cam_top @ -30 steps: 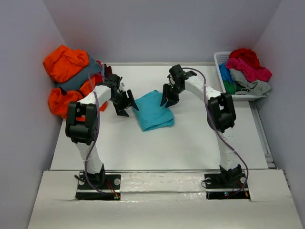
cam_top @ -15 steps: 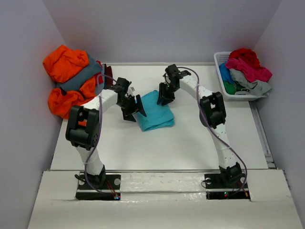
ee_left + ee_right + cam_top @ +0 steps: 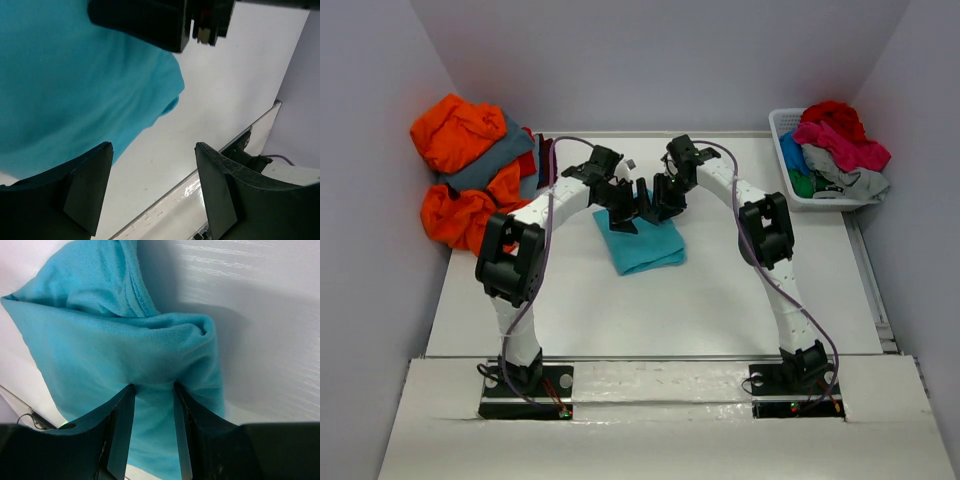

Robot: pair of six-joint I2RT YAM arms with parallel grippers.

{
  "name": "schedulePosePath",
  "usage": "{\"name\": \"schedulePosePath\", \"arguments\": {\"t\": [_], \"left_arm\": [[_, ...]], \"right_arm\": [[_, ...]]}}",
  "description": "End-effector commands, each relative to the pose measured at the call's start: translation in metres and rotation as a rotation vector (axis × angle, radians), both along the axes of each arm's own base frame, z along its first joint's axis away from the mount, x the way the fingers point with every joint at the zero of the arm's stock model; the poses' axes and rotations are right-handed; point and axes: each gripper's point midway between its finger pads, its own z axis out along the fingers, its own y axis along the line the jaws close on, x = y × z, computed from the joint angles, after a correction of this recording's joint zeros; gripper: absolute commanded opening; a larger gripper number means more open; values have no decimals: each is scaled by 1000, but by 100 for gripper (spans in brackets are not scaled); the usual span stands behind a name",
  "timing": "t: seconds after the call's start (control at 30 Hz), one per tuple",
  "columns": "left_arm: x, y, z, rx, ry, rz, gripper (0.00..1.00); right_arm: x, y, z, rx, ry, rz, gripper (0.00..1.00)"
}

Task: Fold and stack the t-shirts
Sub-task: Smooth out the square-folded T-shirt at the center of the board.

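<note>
A folded turquoise t-shirt [image 3: 645, 245] lies at the middle of the table. My right gripper [image 3: 665, 208] is at its far edge, part open, its fingertips resting on the turquoise cloth [image 3: 100, 340]; the cloth lies beneath the gap at the right gripper [image 3: 153, 386]. My left gripper [image 3: 625, 215] hovers over the shirt's far left part, close to the right one. The left gripper [image 3: 153, 146] stands open with bare table between its fingers, and the turquoise t-shirt [image 3: 75, 75] lies up and to the left of them.
Orange t-shirts [image 3: 455, 130] and a slate grey one [image 3: 485, 170] are heaped at the far left against the wall. A white basket [image 3: 782, 135] at the far right holds red [image 3: 835, 115], pink [image 3: 840, 145] and light grey [image 3: 850, 180] shirts.
My left gripper has swung right from beside the shirt's left edge to over its far part, next to the right gripper. The right gripper shifted slightly left, then held still.
</note>
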Motion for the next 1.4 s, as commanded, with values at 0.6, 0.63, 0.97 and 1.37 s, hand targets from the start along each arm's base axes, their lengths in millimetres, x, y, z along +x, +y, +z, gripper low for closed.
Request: {"name": "schedulePosePath", "arguments": {"t": [0.6,0.63,0.97,1.37], "left_arm": [[-43,13,-44,137,152,33,78],[-42,14,-35,134,131,34,78],[-60,24,-65,183,203,21,78],[-66,30,-83,218,233,9,78]], "right_arm": [[-2,-11,-24,-41,24,11,43],[-2,-11,-24,-43,24,10,43],[-2,-10,-28,-45,34,10,43],[-3,-20,-31,-70,40,-2,43]]}}
